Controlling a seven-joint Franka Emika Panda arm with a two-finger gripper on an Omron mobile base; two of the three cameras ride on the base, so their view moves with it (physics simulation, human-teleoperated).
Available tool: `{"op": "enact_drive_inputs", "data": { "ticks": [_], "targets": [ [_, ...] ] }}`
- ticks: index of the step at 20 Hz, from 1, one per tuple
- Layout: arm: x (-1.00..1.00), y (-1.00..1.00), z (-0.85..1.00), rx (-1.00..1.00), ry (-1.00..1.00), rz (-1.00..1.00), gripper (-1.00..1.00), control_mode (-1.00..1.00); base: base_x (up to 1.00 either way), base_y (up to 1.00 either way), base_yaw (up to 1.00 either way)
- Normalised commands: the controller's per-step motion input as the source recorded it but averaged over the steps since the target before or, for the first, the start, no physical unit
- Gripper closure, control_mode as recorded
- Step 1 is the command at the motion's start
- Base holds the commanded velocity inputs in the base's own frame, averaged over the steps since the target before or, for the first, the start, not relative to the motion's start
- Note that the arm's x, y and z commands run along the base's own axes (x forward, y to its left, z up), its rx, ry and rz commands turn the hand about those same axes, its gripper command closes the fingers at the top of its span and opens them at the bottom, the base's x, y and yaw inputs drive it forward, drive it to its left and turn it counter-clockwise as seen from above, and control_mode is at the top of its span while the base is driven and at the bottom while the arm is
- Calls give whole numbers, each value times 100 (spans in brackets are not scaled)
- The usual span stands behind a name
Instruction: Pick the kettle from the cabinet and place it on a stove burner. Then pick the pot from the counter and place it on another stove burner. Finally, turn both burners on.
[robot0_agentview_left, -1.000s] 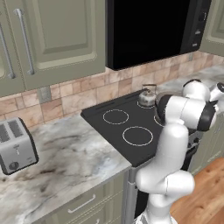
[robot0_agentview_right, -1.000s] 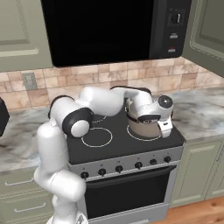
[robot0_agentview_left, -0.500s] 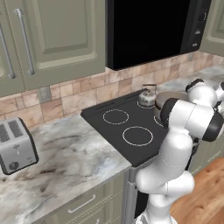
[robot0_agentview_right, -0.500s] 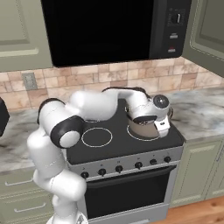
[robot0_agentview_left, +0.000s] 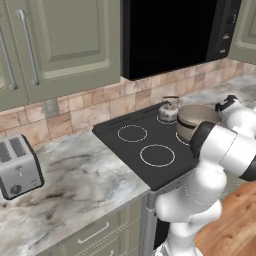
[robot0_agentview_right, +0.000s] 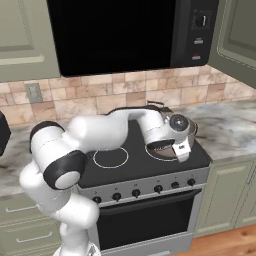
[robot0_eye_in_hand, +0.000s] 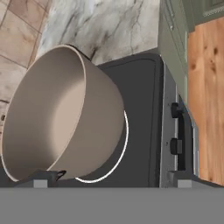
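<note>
Gripper (robot0_eye_in_hand: 109, 177) spread wide, nothing betw. its 2 tips, just beside 1 pot (robot0_eye_in_hand: 65, 116), which sits on front rt burner (robot0_eye_in_hand: 124, 144) of cooktop (robot0_agentview_left: 125, 150). 4 white rings in all; 2 bare on left. 1 kettle (robot0_agentview_left: 168, 110) on back rt ring, just behind pot. 1 toaster (robot0_agentview_left: 17, 167) on counter (robot0_agentview_left: 75, 185) at left. Above: 1 microwave (robot0_agentview_right: 125, 35), cabinet (robot0_agentview_left: 65, 45) door closed.

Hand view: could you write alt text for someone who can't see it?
A wide taupe-brown pot with a beige inside sits on a white-ringed burner of a black cooktop, seen from close above. The open gripper frames it, with marbled counter beyond and stove knobs to the side.
</note>
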Motion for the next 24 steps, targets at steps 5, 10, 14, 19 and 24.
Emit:
{"op": "enact_drive_inputs", "data": {
  "ticks": [5, 10, 14, 19, 24],
  "targets": [
    [-51, 3, 4, 0, -7, 0, -100, -100, 0, 0, 0],
    [-71, 0, 0, 0, -13, 0, -100, -100, 0, 0, 0],
    [-59, 1, 0, 0, -8, 1, -100, -100, 0, 0, 0],
    [-37, 11, 0, 4, 0, 1, -100, -100, 0, 0, 0],
    [-39, 8, 0, 13, 0, -1, -100, -100, 0, 0, 0]
  ]
}}
